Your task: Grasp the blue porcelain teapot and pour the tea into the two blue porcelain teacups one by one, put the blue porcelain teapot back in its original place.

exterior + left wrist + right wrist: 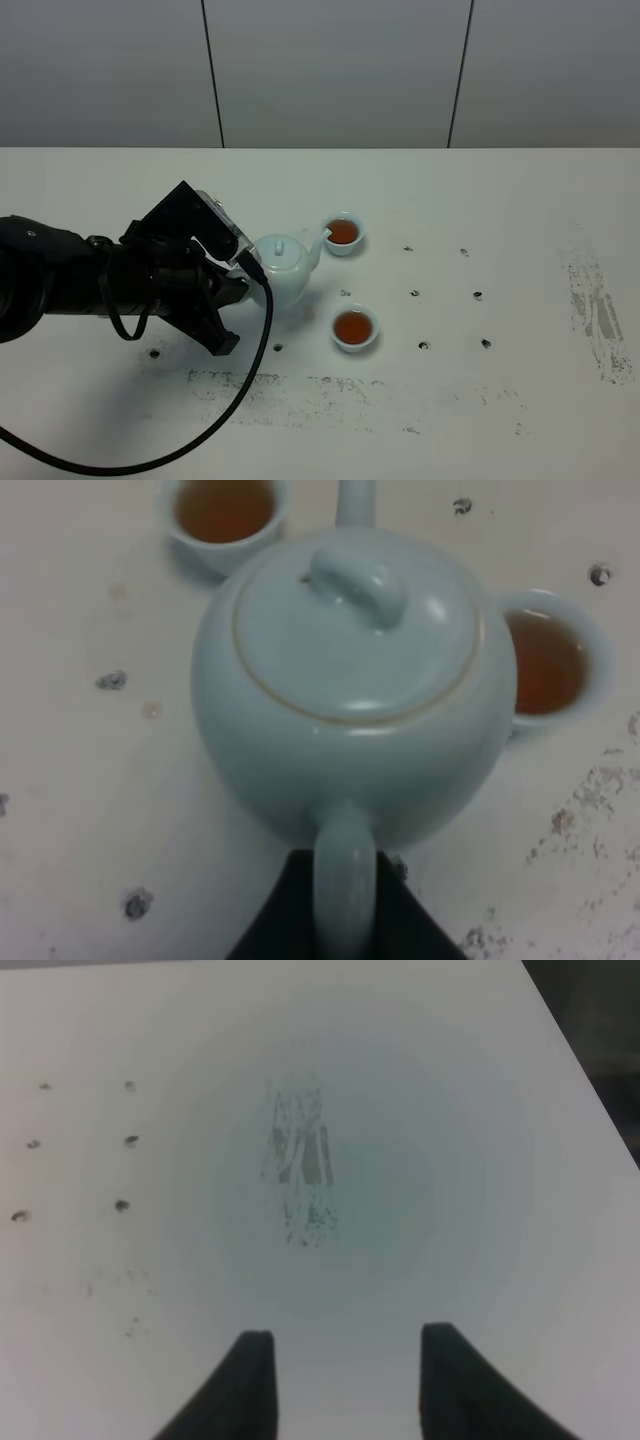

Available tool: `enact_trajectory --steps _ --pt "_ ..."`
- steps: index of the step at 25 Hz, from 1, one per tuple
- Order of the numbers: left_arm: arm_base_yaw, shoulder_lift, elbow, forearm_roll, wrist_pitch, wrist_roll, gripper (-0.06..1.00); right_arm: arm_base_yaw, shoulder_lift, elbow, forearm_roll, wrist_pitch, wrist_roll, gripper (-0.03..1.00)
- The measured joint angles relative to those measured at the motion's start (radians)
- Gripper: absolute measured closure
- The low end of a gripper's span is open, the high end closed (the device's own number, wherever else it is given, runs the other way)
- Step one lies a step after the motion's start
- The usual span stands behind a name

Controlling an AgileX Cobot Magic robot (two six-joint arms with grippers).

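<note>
The blue porcelain teapot [285, 266] is held upright off the table, left of the table's middle, lid on, with its spout toward the far teacup [342, 233]. The near teacup [354, 328] stands in front and to the right of it. Both teacups hold brown tea. My left gripper [245, 266] reaches in from the left and is shut on the teapot's loop handle [345, 885]. The left wrist view shows the teapot [350, 680] from behind, with one teacup [225, 510] on one side and the other teacup [550, 660] on the other. My right gripper [345, 1370] is open over bare table, holding nothing.
The white table [500, 200] has small dark holes [445, 295] right of the cups and scuffed patches at the front [300, 390] and far right [600, 315]. A black cable [262, 350] loops from the left arm toward the front edge. A grey panelled wall stands behind.
</note>
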Motion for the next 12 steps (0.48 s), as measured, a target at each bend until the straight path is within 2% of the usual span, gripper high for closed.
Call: enact_trajectory --steps 12 --pt "0.000 0.089 0.020 -0.009 -0.003 0.051 0.84 0.000 0.000 0.000 0.000 0.000 0.000 0.62"
